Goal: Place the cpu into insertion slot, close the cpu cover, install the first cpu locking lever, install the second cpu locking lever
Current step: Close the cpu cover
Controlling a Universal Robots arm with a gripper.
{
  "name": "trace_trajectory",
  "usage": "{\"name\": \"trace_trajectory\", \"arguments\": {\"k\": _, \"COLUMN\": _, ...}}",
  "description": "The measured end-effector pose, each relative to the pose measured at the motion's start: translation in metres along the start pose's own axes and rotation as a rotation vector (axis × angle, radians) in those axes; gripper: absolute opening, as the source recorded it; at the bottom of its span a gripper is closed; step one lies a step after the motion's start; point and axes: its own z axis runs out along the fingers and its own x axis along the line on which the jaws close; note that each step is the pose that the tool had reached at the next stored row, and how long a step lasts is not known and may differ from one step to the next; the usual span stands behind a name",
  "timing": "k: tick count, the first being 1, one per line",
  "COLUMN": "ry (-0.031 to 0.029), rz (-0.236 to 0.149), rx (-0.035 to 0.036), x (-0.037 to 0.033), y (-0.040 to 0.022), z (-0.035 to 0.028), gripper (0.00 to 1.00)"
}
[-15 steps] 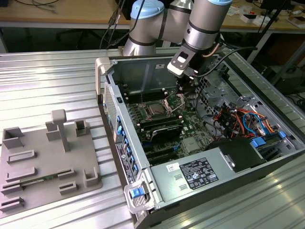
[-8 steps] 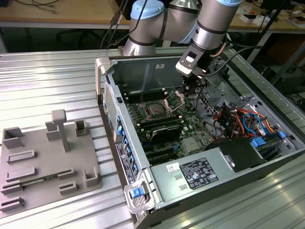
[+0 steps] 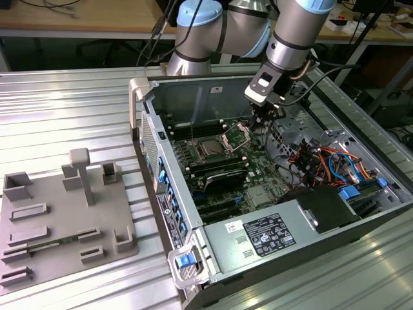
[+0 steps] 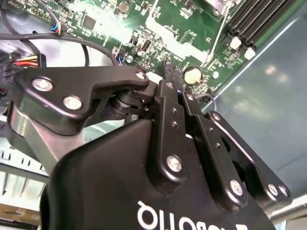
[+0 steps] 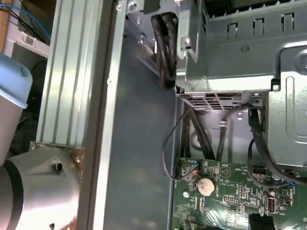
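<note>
Pincer (image 3: 266, 121) hangs inside the open computer case (image 3: 258, 236), low over the motherboard (image 3: 258, 175). In the second wrist view its fingers (image 4: 169, 91) sit together, nothing visible between them. The cpu (image 3: 210, 149) looks seated flat in the insertion slot (image 3: 199, 152); it is square, so it has no long axis. The cpu cover (image 3: 236, 134) stands tilted up and open between slot and pincer. It lies just beside the pincer, toward the exterior view's left, and the slot is further that way. The cover's hinge edge seems to be on the slot's side, with the window facing the slot. Whether they touch, cannot tell.
</note>
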Motion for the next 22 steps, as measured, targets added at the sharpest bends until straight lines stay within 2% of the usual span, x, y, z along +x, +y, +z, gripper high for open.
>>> {"name": "trace_trajectory", "arguments": {"k": 5, "ry": -0.0001, "rz": 0.0, "rx": 0.0001, "x": -0.0001, "y": 0.0001, "z": 0.0093, "gripper": 0.11}}
{"name": "trace_trajectory", "arguments": {"k": 7, "ry": -0.0001, "rz": 0.0, "rx": 0.0001, "x": 0.0, "y": -0.0105, "z": 0.0114, "gripper": 0.11}}
{"name": "trace_trajectory", "arguments": {"k": 14, "ry": 0.0012, "rz": 0.0, "rx": 0.0001, "x": 0.0002, "y": -0.0221, "z": 0.0114, "gripper": 0.11}}
{"name": "trace_trajectory", "arguments": {"k": 18, "ry": 0.001, "rz": 0.0, "rx": 0.0002, "x": 0.0004, "y": -0.0346, "z": 0.0114, "gripper": 0.11}}
{"name": "trace_trajectory", "arguments": {"k": 22, "ry": 0.0014, "rz": 0.0, "rx": 0.0001, "x": 0.0005, "y": -0.0441, "z": 0.012, "gripper": 0.11}}
